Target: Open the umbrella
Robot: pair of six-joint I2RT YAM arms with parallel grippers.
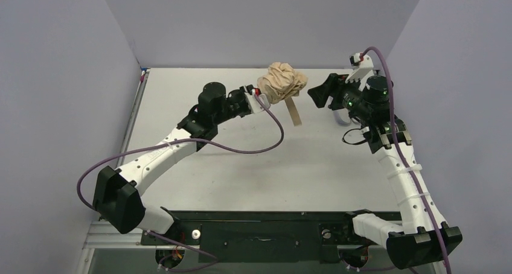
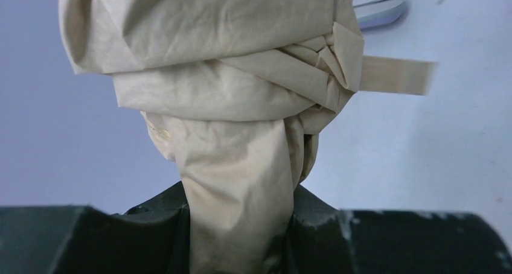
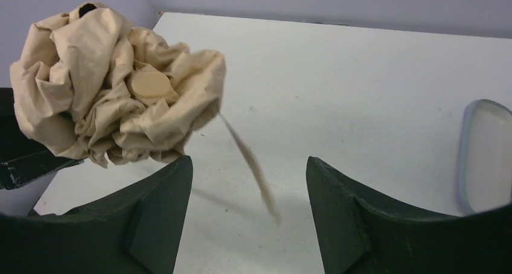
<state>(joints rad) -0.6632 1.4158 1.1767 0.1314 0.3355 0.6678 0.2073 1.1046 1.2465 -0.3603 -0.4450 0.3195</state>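
Left gripper point(image 2: 241, 232): we see it clamped on the umbrella's point(image 1: 281, 82) gathered fabric, holding the bundle off the table point(image 1: 241, 177).
Right gripper point(image 3: 249, 195): jaws wide, nothing between them, facing the bundle from its 3 o'clock in the top view.
Umbrella place: toward the table's 12 o'clock, between both grippers.
Done: we judge the strap point(image 1: 294, 112) undone; it dangles free.
Left: canopy bunched, not yet spread; no shaft visible.
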